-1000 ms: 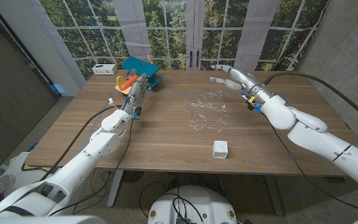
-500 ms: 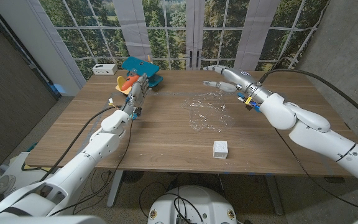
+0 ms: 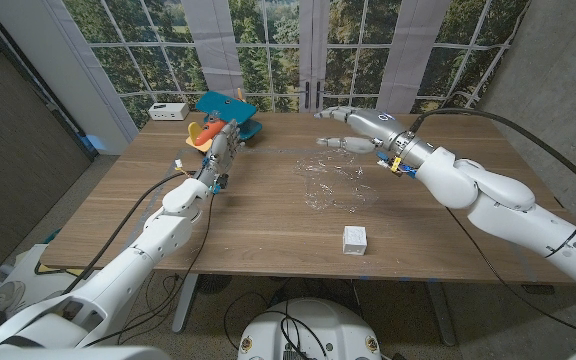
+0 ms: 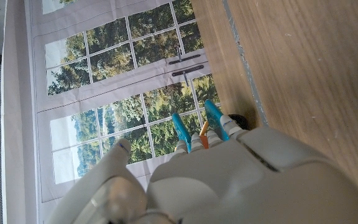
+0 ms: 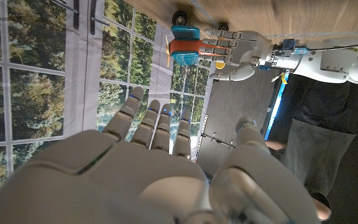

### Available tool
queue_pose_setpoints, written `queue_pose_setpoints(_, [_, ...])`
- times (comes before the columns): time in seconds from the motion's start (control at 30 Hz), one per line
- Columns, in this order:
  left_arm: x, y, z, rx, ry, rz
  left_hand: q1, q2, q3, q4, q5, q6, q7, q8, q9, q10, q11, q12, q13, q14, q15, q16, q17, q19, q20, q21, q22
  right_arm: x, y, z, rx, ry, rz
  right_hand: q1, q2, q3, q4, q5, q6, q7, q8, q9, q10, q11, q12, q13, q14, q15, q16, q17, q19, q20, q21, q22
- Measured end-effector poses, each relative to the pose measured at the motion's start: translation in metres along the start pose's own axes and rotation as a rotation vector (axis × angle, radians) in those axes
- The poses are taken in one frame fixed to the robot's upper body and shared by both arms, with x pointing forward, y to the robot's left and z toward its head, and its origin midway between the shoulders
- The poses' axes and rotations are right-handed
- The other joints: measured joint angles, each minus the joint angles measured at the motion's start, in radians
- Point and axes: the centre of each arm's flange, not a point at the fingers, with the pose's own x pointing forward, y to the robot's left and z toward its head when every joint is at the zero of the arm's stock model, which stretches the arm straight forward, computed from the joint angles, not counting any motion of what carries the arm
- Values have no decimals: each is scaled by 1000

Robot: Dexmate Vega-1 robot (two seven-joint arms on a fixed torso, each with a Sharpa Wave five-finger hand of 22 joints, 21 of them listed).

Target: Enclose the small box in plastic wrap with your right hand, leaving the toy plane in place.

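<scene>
Reaching over the far edge of the crumpled plastic wrap (image 3: 335,181), the right hand (image 3: 348,128) holds nothing, fingers spread; it has shifted leftward since the earlier frames. The small white box (image 3: 355,239) sits near the wooden table's (image 3: 268,220) front edge, well apart from the wrap; any marking on it is too small to read. The left hand (image 3: 220,148) stands against the teal and orange toy plane (image 3: 226,116), unmoved; it is open and does not grip the plane. A white device (image 3: 169,110) sits at the far left corner, its label illegible.
</scene>
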Motion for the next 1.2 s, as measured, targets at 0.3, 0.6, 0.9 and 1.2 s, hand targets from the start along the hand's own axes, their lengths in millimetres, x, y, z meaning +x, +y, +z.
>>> queue_pose_setpoints(0.3, [-3,-2,-1,-2,0,-2,0,0,0,0,0,0,0,0,0,0,0,0,0,0,0,0,0,0,0,-7,0,-3,0,15,-68,-51,61,-7,-7,-4,4,8,9,-2,0,0,17,-6,0,0,9,-9,4,5,17,-3,4,0])
queue_pose_setpoints(0.6, [-5,-4,-2,-3,-2,-5,0,0,0,0,0,0,0,0,0,0,0,0,0,0,0,0,0,0,0,-8,0,-9,0,30,-128,-98,100,-17,-9,-8,8,16,21,0,0,0,39,-7,4,0,29,-11,8,5,36,-11,8,5])
queue_pose_setpoints(0.9, [-6,-8,-5,-5,1,-13,0,0,0,0,0,0,0,0,0,0,0,0,0,0,0,0,0,0,0,-8,0,-18,3,43,-177,-113,146,-20,-44,-25,-8,32,-22,5,-26,0,39,-8,-5,1,34,-16,6,5,45,-1,8,5])
queue_pose_setpoints(1.2, [-6,-10,-8,-8,3,-21,0,0,0,0,0,0,0,0,1,0,0,0,0,0,0,0,0,0,11,-8,2,-24,9,50,-230,-61,229,33,-101,-18,-41,55,-157,-61,-47,14,-51,-57,-49,24,22,-16,-12,18,39,140,-4,10])
